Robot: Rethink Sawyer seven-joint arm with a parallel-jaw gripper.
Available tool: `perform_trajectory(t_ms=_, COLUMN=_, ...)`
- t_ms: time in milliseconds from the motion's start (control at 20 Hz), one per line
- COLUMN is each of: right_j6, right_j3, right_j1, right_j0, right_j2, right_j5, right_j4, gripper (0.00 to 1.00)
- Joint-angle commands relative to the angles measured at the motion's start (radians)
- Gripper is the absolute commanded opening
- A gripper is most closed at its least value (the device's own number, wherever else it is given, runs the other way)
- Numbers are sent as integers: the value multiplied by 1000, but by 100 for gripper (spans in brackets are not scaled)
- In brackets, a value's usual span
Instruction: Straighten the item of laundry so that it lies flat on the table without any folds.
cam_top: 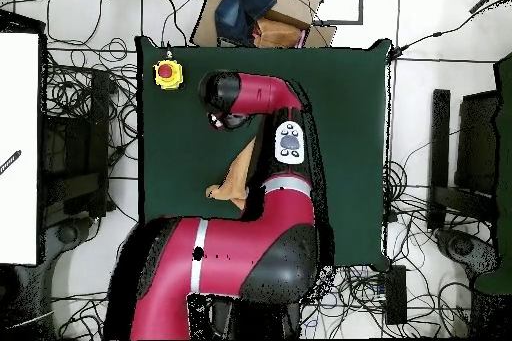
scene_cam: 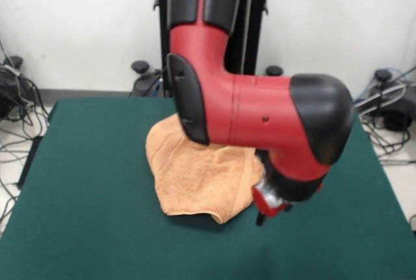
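I am seeing the towel (scene_cam: 195, 169) lying rumpled just left of centre in the front view, on the green counter (scene_cam: 84, 215). Its lower edge is curling under and its right side is disappearing behind the arm (scene_cam: 260, 121). The arm is bending across the middle of the frame, its black elbow sitting at centre right. The hand (scene_cam: 270, 207) is hanging low just beside the towel's lower right corner; I cannot tell whether it is spread or pressed together. In the overhead view only a sliver of towel (cam_top: 234, 185) is showing left of the arm (cam_top: 285, 147). A yellow box with a red button (cam_top: 168, 74) is sitting at the counter's upper left corner.
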State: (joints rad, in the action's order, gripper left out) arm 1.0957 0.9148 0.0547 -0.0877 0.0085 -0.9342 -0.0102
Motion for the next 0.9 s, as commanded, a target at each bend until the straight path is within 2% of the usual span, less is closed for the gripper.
perform_trajectory(t_ms=50, right_j6=437, right_j3=449, right_j1=222, right_j0=91, right_j2=0, right_j5=177, right_j4=51, gripper=100)
perform_trajectory(t_ms=400, right_j6=489, right_j3=610, right_j1=365, right_j0=145, right_j2=-49, right_j5=229, right_j4=80, gripper=100)
perform_trajectory(t_ms=700, right_j6=455, right_j3=732, right_j1=405, right_j0=90, right_j2=-25, right_j5=351, right_j4=55, gripper=100)
perform_trajectory(t_ms=900, right_j6=392, right_j3=735, right_j1=422, right_j0=68, right_j2=-61, right_j5=320, right_j4=-8, gripper=100)
